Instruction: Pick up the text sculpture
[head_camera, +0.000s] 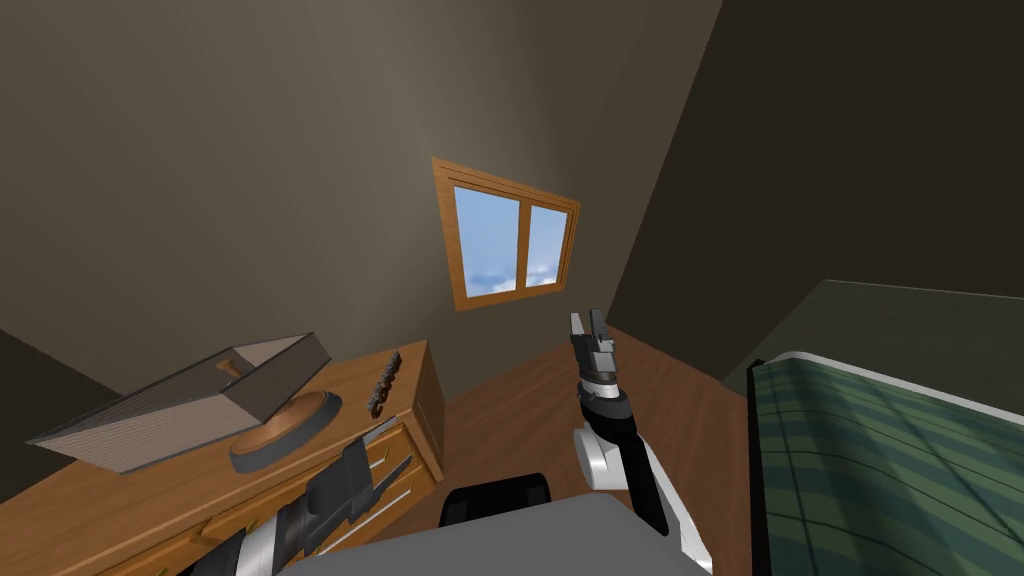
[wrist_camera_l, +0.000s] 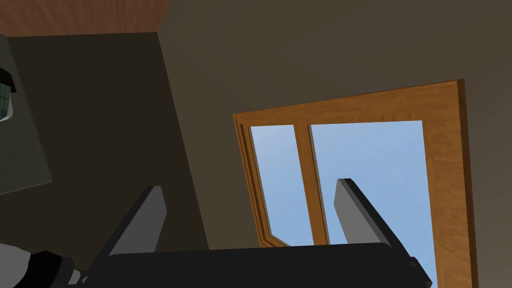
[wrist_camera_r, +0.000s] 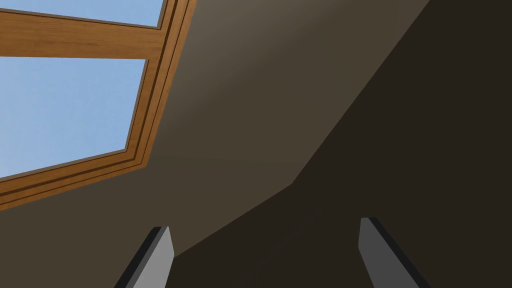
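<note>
The text sculpture is a small dark, knobbly piece lying near the far right edge of a wooden dresser top. My left gripper hangs in front of the dresser's drawers, below and to the near side of the sculpture and apart from it. Its fingers stand open with nothing between them in the left wrist view. My right gripper is raised over the wooden floor to the right of the dresser, pointing up. It is open and holds nothing in the right wrist view.
On the dresser, left of the sculpture, stands a table lamp with a large box-shaped shade and a round wooden base with a dark rim. A bed with a green plaid cover fills the right. A wood-framed window is in the far wall.
</note>
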